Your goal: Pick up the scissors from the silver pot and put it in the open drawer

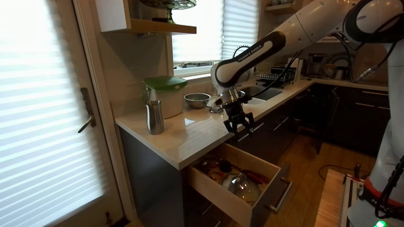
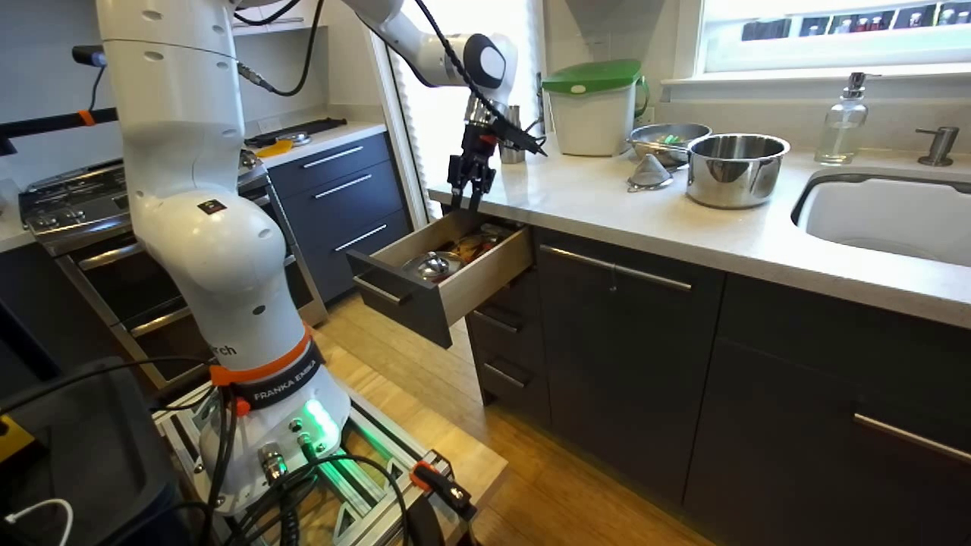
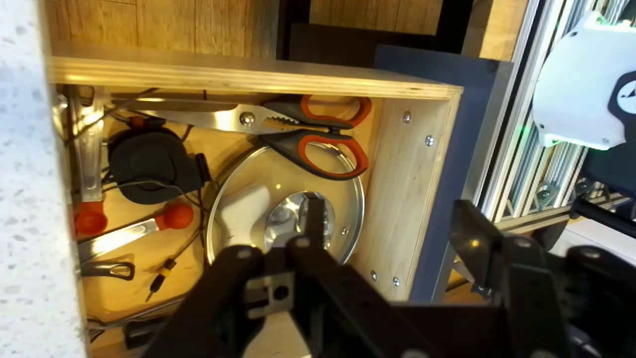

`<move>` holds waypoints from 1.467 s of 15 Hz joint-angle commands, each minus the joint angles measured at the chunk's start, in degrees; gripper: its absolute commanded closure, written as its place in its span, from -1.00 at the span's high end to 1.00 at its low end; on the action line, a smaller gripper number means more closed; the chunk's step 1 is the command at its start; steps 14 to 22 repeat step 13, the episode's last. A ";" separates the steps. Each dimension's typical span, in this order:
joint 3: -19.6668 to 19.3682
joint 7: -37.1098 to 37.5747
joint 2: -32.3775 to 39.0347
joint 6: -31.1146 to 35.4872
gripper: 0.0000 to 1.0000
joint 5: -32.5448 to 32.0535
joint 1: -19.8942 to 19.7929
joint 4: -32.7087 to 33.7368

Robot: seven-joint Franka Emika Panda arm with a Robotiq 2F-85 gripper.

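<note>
**Looks like the job is done**

My gripper (image 3: 390, 214) is spread wide with nothing in it, and it hangs above the pulled-out drawer (image 3: 248, 77). In the wrist view, the scissors (image 3: 247, 118) lie inside the drawer, at about ten o'clock from the gripper, with one handle over the glass lid (image 3: 283, 194). Farther out, in an exterior view, the silver pot (image 2: 736, 178) sits on the surface (image 2: 622, 205) at three o'clock. I think all that's left is to back away.
</note>
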 commanded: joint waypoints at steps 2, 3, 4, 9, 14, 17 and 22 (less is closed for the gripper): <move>0.29 2.87 -3.39 5.07 1.00 0.51 -0.59 -2.12; 0.18 4.15 -5.58 8.35 1.00 0.74 -0.64 -3.60; 0.20 4.67 -7.22 10.76 1.00 1.71 -0.87 -4.57; -0.03 8.11 -18.69 20.22 1.00 9.22 -0.48 -11.91; -0.87 8.71 -19.47 21.33 1.00 9.87 0.54 -10.40; -0.87 8.71 -19.47 21.33 1.00 9.87 0.54 -10.40; -0.87 8.71 -19.47 21.33 1.00 9.87 0.54 -10.40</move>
